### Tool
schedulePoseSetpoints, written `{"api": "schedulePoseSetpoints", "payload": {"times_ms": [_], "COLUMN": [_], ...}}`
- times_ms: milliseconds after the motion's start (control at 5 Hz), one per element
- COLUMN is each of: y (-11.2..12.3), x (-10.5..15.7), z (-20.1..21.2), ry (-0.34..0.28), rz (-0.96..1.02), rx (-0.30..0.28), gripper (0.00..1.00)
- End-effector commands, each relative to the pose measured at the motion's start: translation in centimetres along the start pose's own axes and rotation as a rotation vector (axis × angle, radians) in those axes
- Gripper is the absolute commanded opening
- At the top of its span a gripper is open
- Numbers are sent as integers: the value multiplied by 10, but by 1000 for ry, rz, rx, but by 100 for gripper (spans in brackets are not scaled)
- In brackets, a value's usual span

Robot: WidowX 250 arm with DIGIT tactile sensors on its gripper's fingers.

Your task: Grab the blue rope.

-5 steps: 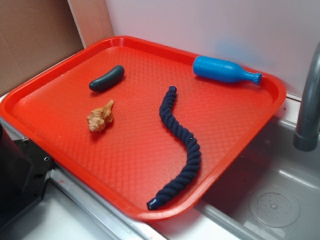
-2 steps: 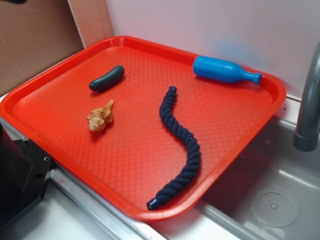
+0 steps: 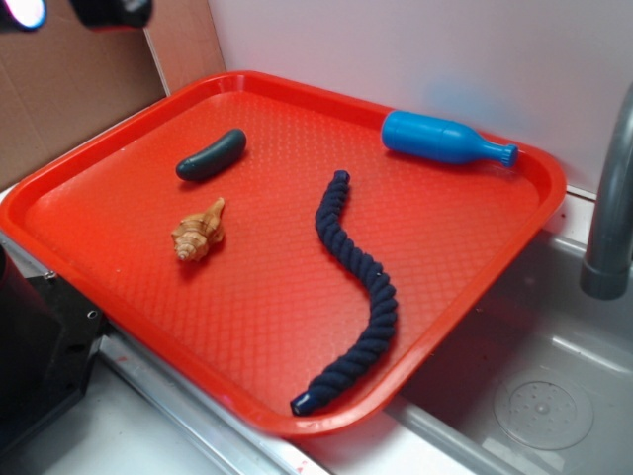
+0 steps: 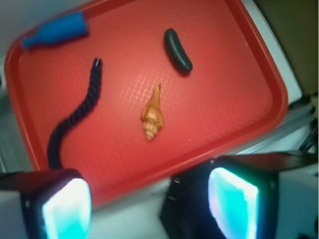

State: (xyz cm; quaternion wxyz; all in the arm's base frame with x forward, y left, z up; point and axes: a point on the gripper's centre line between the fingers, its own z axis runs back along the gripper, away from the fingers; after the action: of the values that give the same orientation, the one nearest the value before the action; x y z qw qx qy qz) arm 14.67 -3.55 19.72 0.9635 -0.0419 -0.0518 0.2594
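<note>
The blue rope point(image 3: 356, 287) is a thick navy twisted cord lying in an S-curve on the right half of the red tray point(image 3: 138, 129). It also shows in the wrist view point(image 4: 75, 119) at the tray's left side. My gripper point(image 3: 74, 12) is at the top left corner of the exterior view, high above the tray's far left edge and far from the rope. In the wrist view the gripper point(image 4: 149, 206) is open with nothing between its glowing pads point(image 4: 232, 201).
On the tray lie a bright blue plastic bottle point(image 3: 445, 139) at the back right, a dark pickle-shaped piece point(image 3: 211, 155) at the back left, and a tan seashell point(image 3: 200, 234). A grey faucet point(image 3: 613, 198) and sink basin point(image 3: 539, 406) are at the right. Black equipment point(image 3: 40, 346) sits front left.
My gripper has come into the exterior view at the top left corner. The things on the tray have not moved.
</note>
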Motion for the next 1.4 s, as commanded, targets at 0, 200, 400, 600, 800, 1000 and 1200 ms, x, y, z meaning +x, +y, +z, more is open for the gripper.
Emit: {"api": "schedulePoseSetpoints", "payload": {"times_ms": [0,200,400,600,800,1000,1200], "y": [-46,-76,-86,-92,-93,-93,-91], "x": [23,30,32,35,38,39,41], "z": [-46,-83,-109,-138,-158,-178,-190], "ry": [-49,-53,-59,-75,-59,-71,-71], "rz": [269,333,381,407,427,418,429], "rx": [-71,-56,-41,9,51,95,115], "gripper": [100,100,100,100,100,100,100]}}
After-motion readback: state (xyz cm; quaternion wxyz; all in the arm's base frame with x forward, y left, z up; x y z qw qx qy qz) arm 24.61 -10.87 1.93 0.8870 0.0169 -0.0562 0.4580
